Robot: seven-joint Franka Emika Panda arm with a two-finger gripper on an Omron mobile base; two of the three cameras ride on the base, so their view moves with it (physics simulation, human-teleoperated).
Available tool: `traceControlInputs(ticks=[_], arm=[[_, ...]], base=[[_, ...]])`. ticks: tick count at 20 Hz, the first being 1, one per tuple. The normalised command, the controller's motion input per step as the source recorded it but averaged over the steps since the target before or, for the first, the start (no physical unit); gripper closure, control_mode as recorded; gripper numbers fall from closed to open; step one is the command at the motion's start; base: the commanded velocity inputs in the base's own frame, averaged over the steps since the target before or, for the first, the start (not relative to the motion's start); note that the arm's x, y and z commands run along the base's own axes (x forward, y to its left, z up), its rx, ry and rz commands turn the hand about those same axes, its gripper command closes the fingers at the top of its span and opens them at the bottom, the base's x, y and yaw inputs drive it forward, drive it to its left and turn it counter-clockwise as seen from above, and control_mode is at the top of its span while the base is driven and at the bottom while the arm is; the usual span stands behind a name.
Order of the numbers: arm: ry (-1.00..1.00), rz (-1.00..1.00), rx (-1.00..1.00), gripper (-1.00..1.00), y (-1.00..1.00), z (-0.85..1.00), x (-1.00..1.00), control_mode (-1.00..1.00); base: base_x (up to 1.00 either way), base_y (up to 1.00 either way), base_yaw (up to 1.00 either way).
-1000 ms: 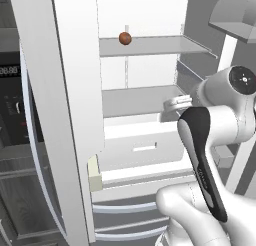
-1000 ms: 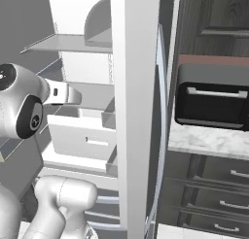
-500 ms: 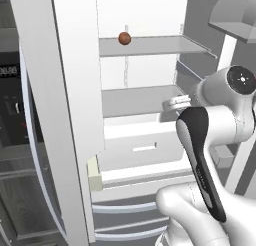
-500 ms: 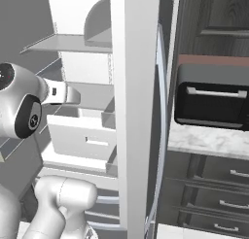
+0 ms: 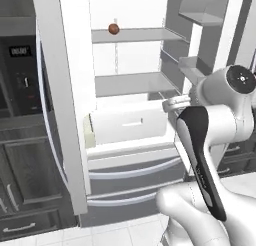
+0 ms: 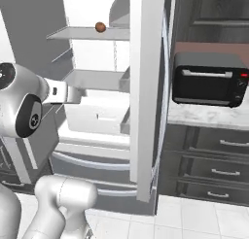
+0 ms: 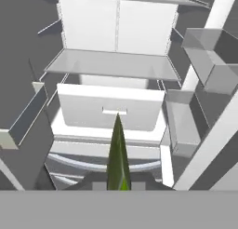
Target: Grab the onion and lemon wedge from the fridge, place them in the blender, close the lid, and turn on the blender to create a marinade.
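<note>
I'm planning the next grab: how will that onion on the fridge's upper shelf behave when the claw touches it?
The onion looks like a small smooth ball on a flat upper shelf, so a nudge would probably make it roll. It sits toward the back of the shelf, away from the front edge. Being round, it may squirt out of an off-centre pinch.

No other text can be read; the small display [image 5: 18, 51] on the dark oven [image 5: 20, 80], upper left, shows clock-style digits, slightly blurred.

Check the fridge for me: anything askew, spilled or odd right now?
Nothing spilled or damaged. The fridge stands open with one drawer pulled out. The onion sits alone on the top shelf, and the claw holds the lemon wedge.
</note>
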Motion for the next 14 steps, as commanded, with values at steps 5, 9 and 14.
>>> traceControlInputs(ticks=[5,9,14], arm=[[0.00,0.00,0.00,1.00,0.00,0.00,0.00,1.00],[0.00,0.00,0.00,1.00,0.00,0.00,0.00,1.00],[0.00,0.00,0.00,1.00,0.00,0.00,0.00,1.00]], base=[[-0.85,0.27,-0.15],[-0.58,0.01,-0.55],[-0.42,0.00,-0.74]])
